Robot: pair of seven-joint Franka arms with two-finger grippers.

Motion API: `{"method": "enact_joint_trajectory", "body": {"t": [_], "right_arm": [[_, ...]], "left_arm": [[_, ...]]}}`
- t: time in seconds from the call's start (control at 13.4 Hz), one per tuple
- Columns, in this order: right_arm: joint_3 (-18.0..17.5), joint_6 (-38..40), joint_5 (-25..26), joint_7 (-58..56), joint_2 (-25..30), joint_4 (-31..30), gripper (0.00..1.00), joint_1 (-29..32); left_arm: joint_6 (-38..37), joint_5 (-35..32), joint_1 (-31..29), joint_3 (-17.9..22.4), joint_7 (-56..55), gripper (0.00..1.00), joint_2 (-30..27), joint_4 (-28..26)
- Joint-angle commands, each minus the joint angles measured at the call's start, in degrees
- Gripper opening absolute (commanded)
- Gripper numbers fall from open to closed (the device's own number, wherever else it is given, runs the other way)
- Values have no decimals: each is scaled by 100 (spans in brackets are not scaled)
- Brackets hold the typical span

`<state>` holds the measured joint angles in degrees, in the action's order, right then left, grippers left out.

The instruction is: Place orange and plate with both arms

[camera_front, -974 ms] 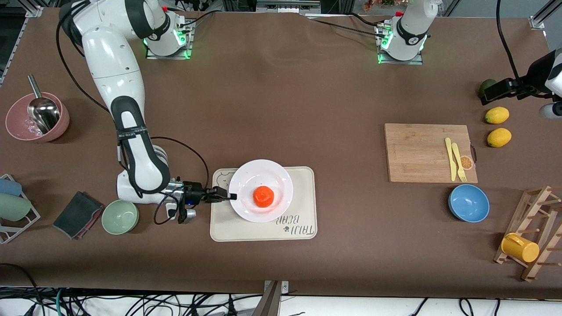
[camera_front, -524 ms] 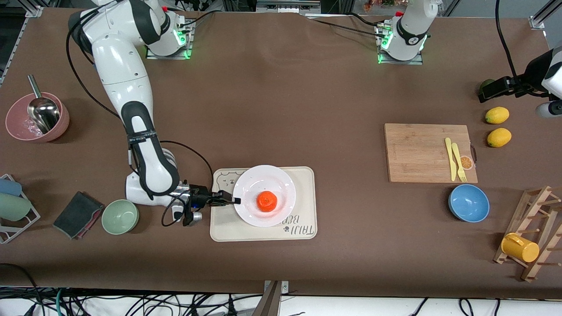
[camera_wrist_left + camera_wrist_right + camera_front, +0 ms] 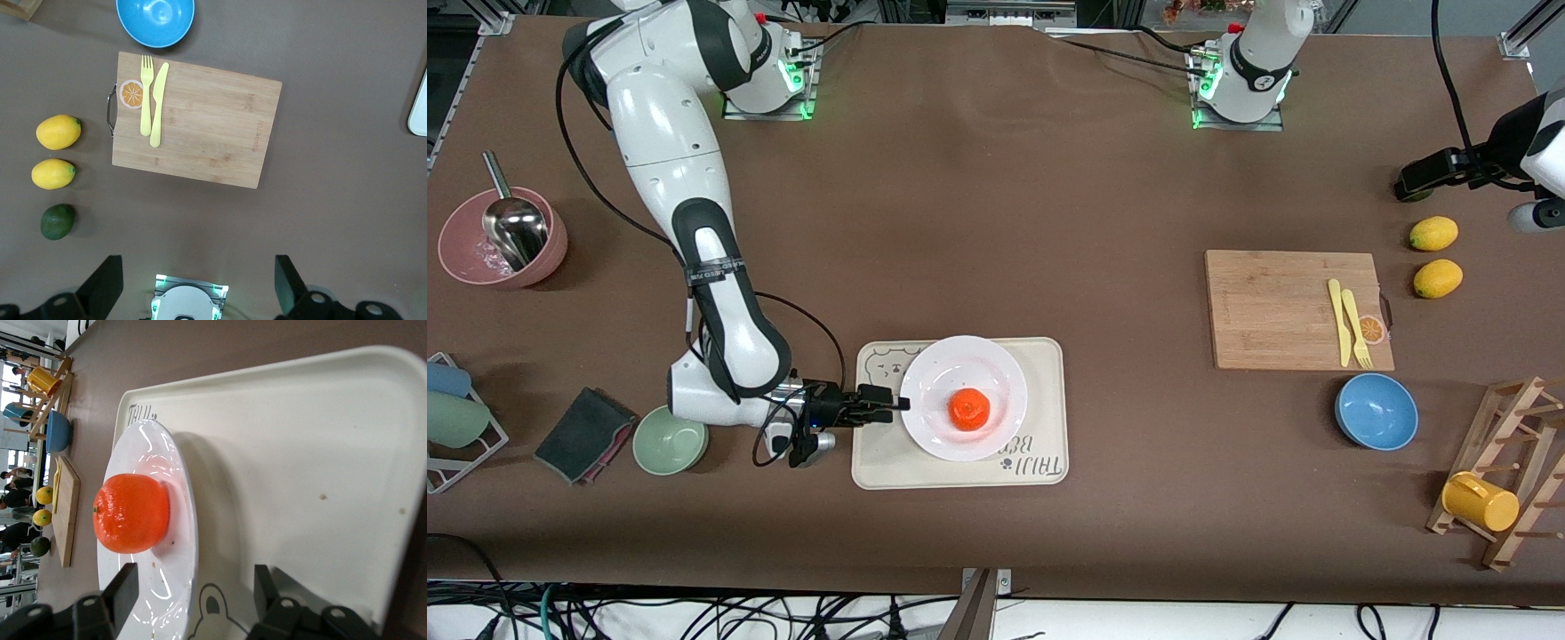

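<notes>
Orange (image 3: pixel 968 408) sits on plate (image 3: pixel 938 369), plate on bear tray (image 3: pixel 1040 444), so placing looks done; right gripper (image 3: pixel 891 408) at plate's rim, fingers parted, released; left gripper (image 3: pixel 200 287) spread wide, empty, waits above lemons (image 3: pixel 1433 234).

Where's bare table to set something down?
Wide bare stretch between the tray and the cutting board. Crowded by the green bowl and right pincer at the plate.
</notes>
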<state>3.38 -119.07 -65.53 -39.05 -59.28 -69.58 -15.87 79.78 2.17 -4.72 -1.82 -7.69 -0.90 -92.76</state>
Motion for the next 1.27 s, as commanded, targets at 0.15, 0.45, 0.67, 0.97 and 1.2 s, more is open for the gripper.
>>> {"method": "enact_joint_trajectory", "body": {"t": [0.15,0.45,0.67,0.97,1.2], "right_arm": [[5,121,1584,1021,583,-2,100,-4],[13,541,3771,1758,1277,-20,100,-30],[57,1393,4889,2067,1892,-20,100,5],[224,2728,6051,2516,2693,-11,100,-30],[321,3259,6183,2542,3395,-360,100,-4]], "left_arm": [[-112,161,-29,-20,66,100,37,117],[-112,161,-29,-20,66,100,37,117],[-86,161,-29,-20,57,100,46,117],[-86,161,-29,-20,57,100,46,126],[-86,161,-38,-20,57,100,46,117]]}}
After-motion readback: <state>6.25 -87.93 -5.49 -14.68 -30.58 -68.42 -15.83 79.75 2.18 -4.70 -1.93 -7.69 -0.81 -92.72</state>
